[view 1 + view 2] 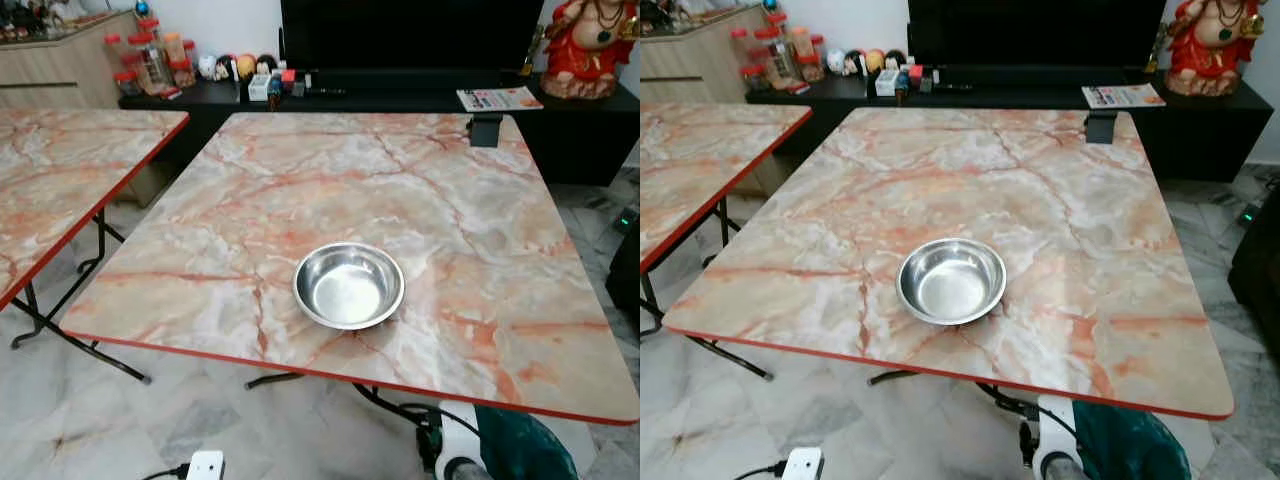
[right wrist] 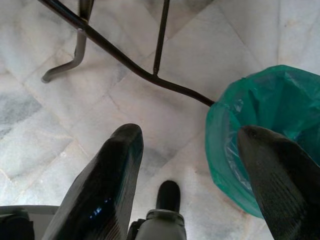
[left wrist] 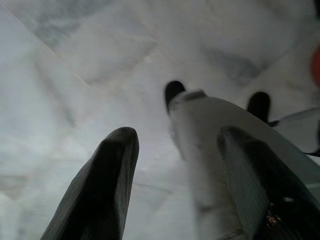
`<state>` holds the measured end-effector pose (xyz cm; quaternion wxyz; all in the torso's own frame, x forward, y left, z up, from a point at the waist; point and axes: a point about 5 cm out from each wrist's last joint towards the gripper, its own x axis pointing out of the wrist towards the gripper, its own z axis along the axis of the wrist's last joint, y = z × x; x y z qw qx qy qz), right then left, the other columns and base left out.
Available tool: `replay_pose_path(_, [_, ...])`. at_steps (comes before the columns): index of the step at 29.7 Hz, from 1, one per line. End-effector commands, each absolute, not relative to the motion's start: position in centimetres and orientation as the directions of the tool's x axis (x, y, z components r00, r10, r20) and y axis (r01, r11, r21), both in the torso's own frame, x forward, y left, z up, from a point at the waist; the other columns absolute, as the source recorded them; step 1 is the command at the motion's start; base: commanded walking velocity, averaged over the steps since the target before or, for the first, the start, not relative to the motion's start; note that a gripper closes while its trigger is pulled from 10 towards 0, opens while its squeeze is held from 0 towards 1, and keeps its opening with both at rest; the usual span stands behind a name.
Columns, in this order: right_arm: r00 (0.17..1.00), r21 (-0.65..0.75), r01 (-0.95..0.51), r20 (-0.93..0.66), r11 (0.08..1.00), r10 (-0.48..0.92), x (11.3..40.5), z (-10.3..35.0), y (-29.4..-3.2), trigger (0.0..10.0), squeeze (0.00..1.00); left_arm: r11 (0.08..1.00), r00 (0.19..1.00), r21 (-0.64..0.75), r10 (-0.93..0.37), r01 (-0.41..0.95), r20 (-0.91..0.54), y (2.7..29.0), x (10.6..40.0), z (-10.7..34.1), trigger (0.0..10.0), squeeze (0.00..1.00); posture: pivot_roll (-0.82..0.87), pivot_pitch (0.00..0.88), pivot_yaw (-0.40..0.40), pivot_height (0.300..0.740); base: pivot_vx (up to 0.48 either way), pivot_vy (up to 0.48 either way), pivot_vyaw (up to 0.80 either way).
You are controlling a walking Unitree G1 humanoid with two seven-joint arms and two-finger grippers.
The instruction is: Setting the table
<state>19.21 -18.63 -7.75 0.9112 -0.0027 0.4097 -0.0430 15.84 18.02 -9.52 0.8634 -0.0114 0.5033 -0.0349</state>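
Note:
A shiny steel bowl (image 1: 349, 284) sits empty on the marble-patterned table (image 1: 400, 180), near its front edge and a little right of the middle. My left gripper (image 3: 175, 165) hangs open over the pale floor, with the robot's own white leg between and beyond its fingers. Down by the floor my right gripper (image 2: 192, 165) is open too, pointing at the table's black leg frame (image 2: 125, 60) and a green-lined bin (image 2: 265, 130). Neither holds anything.
A second marble table (image 1: 60, 180) stands at the left. Behind is a black TV cabinet (image 1: 400, 95) with jars, small items, a magazine (image 1: 498, 98) and a red statue (image 1: 590, 45). A black clamp (image 1: 485, 128) sits at the table's far edge. A white part of my left arm hangs over the floor.

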Motion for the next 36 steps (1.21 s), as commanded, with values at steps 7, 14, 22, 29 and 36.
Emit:
replay_pose_path(7, [0.650,-0.042,0.088,-0.754,0.995,-0.089,18.6,-8.0,-18.8,10.0,0.00,0.990,0.490,-0.009,-0.078,0.141,-0.868,17.8,16.5,-9.3,10.0,0.00,-0.05,0.000,0.078,0.740,0.000,0.000,0.00])
replay_pose_path(14, [0.653,-0.035,0.099,-0.752,0.995,-0.091,18.9,-7.9,-18.8,10.0,0.00,0.997,0.511,0.023,-0.016,0.070,-0.860,18.8,16.7,-9.2,10.0,0.00,-0.04,0.000,0.066,0.740,0.000,0.176,0.00])
replay_pose_path(22, [0.640,-0.039,0.077,-0.764,0.996,-0.079,18.9,-7.9,-18.6,10.0,0.00,0.994,0.589,0.045,0.094,-0.097,-0.803,20.5,17.8,-8.3,10.0,0.00,-0.02,0.000,0.054,0.740,0.000,0.397,0.00])
replay_pose_path(29, [0.639,-0.041,0.064,-0.766,0.997,-0.072,19.2,-7.9,-18.3,10.0,0.00,0.988,0.609,0.029,0.115,-0.150,-0.785,20.7,18.1,-8.1,10.0,0.00,0.00,0.000,0.055,0.740,0.000,0.406,0.00])
replay_pose_path(36, [0.638,-0.028,0.081,-0.766,0.996,-0.074,19.2,-7.9,-18.1,10.0,0.00,0.986,0.613,0.028,0.123,-0.163,-0.781,20.8,18.2,-8.0,10.0,0.00,-0.01,0.005,0.061,0.740,0.000,0.411,0.00])
